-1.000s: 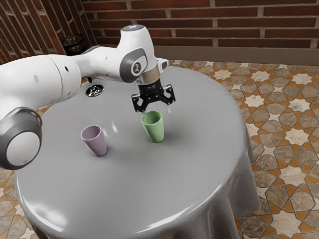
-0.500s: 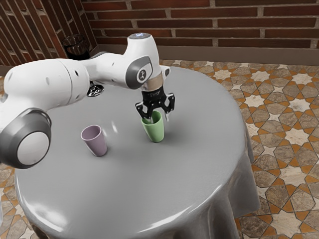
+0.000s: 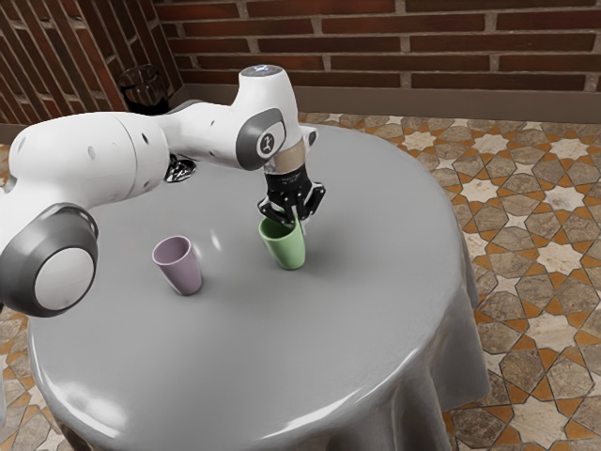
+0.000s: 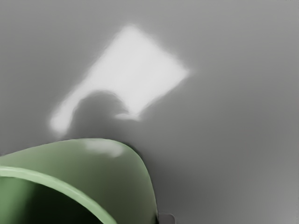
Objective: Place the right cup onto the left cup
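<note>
Gripper (image 3: 300, 227) fingers are pinched together on the wall of the green cup (image 3: 285, 250), at the side of its rim toward the exterior view's right. The cup is on the table (image 3: 235, 357) or very close to it. Seen from the side, the purple cup (image 3: 180, 267) stands upright, mouth up, well apart from the green one toward the exterior view's left. The wrist view gives a close look at the green cup's smooth flank, its pale rim and dark inside, and a bright patch of light (image 4: 135, 70) beside it with a rounded dark bite taken out.

Grey, glossy cloth covers the round table and drops in folds over its edge. Beyond lie floor tiles (image 3: 559, 258) in a star pattern of orange, cream and brown, then a plain band (image 3: 376, 101) under the brick wall (image 3: 376, 45).

A dark, glassy object (image 3: 143, 83) sits near the wall at the exterior view's upper left. The white arm (image 3: 70, 155) reaches over the table and partly hides a shiny black thing (image 3: 180, 170) behind it; what that is, I can't tell.
</note>
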`<state>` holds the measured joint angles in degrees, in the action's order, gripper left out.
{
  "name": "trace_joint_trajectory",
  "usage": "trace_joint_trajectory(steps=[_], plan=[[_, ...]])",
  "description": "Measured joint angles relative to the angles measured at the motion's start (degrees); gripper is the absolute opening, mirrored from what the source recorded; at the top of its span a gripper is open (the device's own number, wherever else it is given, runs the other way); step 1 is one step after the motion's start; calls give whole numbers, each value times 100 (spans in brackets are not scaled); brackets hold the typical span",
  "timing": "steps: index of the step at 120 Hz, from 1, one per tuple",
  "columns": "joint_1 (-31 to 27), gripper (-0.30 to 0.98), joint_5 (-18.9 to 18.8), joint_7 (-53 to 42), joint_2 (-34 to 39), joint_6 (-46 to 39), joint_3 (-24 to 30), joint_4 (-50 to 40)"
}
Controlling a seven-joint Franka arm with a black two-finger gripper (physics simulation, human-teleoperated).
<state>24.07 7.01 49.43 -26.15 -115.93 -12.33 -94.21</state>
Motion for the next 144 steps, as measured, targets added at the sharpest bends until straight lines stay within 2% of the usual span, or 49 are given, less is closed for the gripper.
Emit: trace_joint_trajectory(steps=[34,48,60,89,128,144], plan=[[2,-9,-29,69,152,115,-5,12],[-5,-9,-185,95,622,413,-1,-37],[-99,-10,-323,108,1179,640,3,-419],[-575,-10,-692,140,2320,1050,15,-1233],[-1458,-10,-816,145,2851,1349,7,-1662],[-1573,-10,-821,143,2857,1366,8,-1765]])
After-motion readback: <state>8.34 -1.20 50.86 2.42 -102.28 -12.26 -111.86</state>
